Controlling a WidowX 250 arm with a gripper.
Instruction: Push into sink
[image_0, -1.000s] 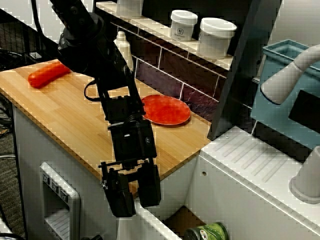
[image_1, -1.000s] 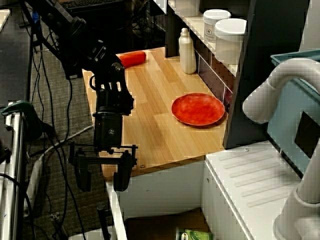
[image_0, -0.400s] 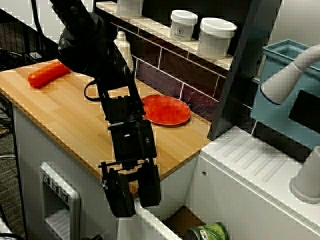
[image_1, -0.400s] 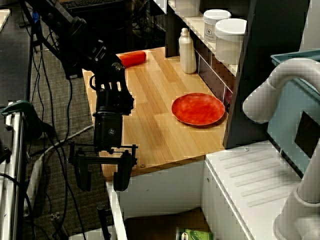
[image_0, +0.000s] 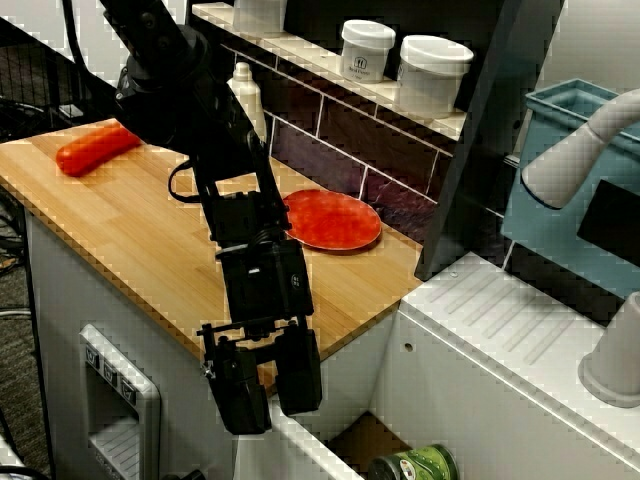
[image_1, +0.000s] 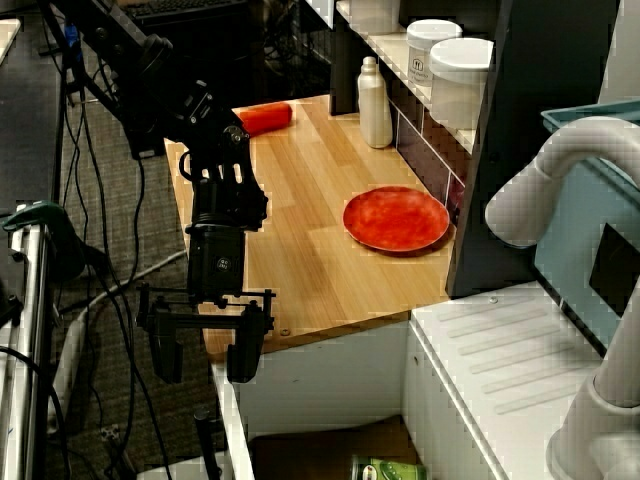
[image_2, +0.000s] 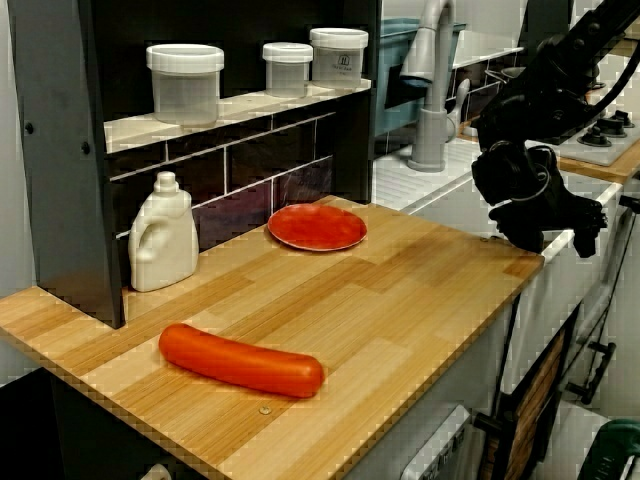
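**One arm, open gripper at the worktop corner**

One wooden worktop (image_1: 330, 250) carries one red plate (image_1: 396, 218), one sausage (image_2: 240, 361) and one white bottle (image_2: 163, 246). The sink (image_0: 345, 440) lies just past the worktop's end, with one green tin (image_0: 412, 467) on its floor. One black arm reaches down over the worktop's front corner; its gripper (image_1: 205, 345) hangs with jaws spread, holding nothing. Three white jars (image_2: 185, 83) stand on the shelf (image_2: 235, 105).

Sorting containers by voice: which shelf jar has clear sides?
The end jar above the white bottle, see-through grey; the other two jars are opaque white.
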